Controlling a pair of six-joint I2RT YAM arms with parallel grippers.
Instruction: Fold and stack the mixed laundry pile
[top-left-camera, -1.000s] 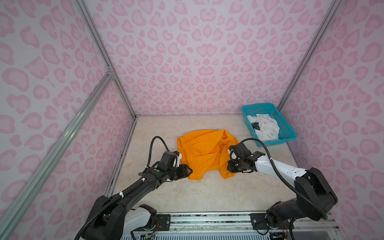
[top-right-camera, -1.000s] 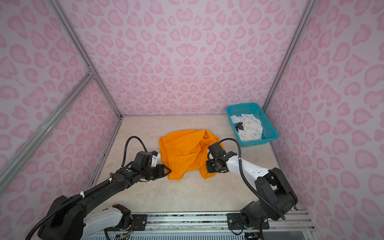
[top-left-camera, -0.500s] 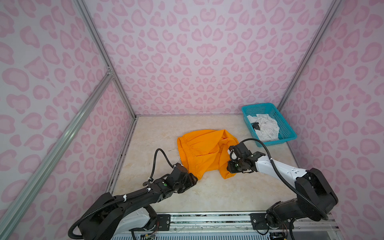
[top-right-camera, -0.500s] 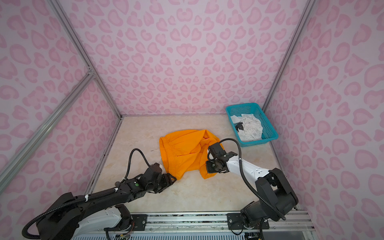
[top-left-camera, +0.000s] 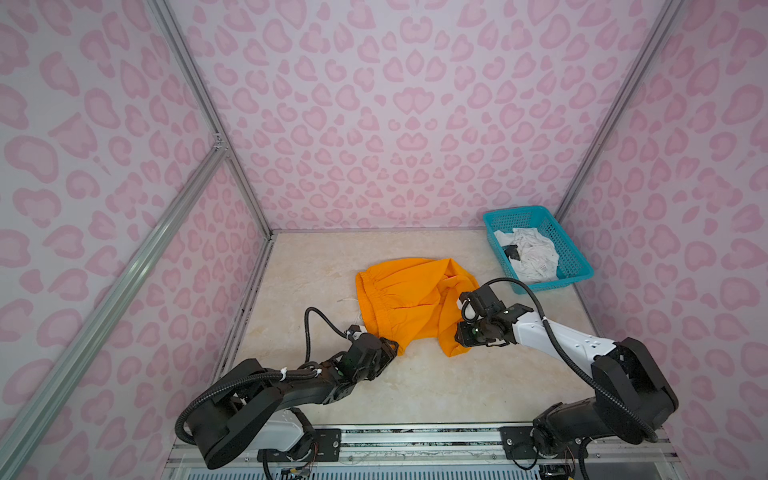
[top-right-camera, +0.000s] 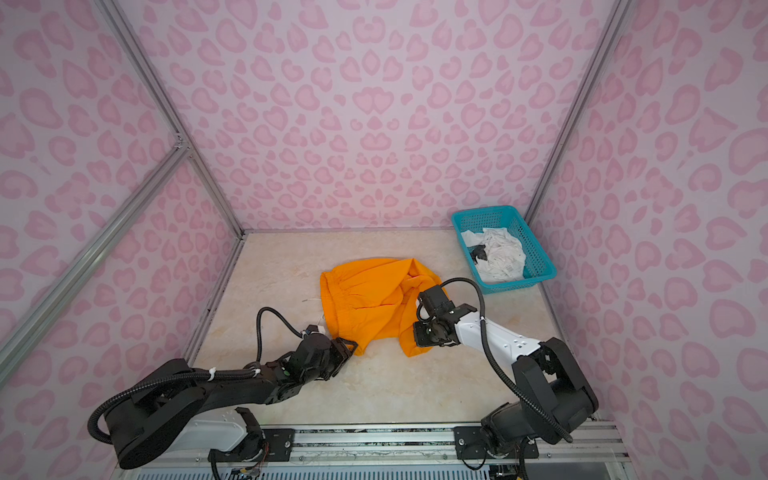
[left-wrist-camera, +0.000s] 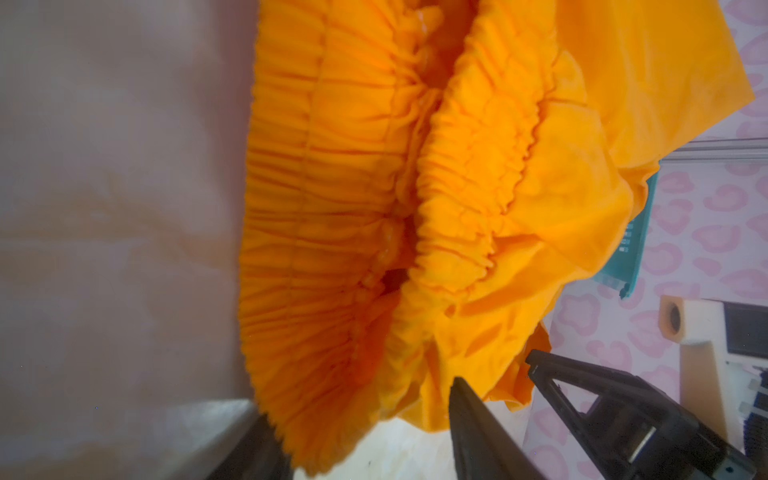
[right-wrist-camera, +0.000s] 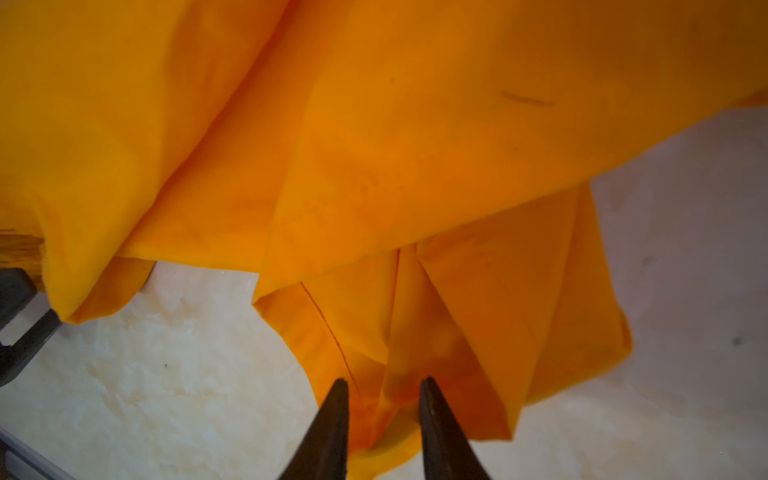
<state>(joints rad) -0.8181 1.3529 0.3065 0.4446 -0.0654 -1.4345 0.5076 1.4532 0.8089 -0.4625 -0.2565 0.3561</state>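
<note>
Where the orange shorts (top-left-camera: 407, 299) lie rumpled at the middle of the tabletop (top-left-camera: 415, 386), my right end effector (right-wrist-camera: 384, 384) stands part open over a folded hem edge at their near right corner, its fingertips not yet closed on the cloth. My left end effector (left-wrist-camera: 357, 395) stands spread on either side of the gathered waistband's near corner. One of its fingers is a blur at the frame edge in the wrist view, and I cannot tell whether either pad presses the fabric. In both top views my own wrists hide both sets of fingertips. A thin white drawstring (top-left-camera: 347, 300) pokes out beside the waistband, mostly tucked from sight. The white T-shirt (top-left-camera: 528, 253) sits crumpled in the teal basket (top-left-camera: 579, 266) at the far right corner, well apart, its print showing only as a dark patch.
</note>
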